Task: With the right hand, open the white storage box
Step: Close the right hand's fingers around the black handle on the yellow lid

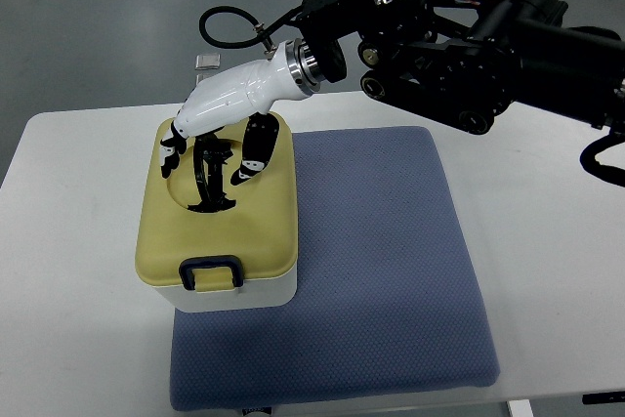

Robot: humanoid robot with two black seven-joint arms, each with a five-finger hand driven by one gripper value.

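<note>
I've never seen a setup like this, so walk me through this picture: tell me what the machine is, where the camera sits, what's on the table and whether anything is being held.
One camera looks steeply down from the robot's own side. The black jointed arm entering from the right belongs to a humanoid robot; it ends in the right hand, white with black fingers. The hand is over the yellow lid of a white storage box, fingers spread down into the lid's round recess, gripping nothing that I can see. The lid looks closed, with a dark latch on its near edge. The box stands on a blue-grey mat on a white table. No left arm shows.
</note>
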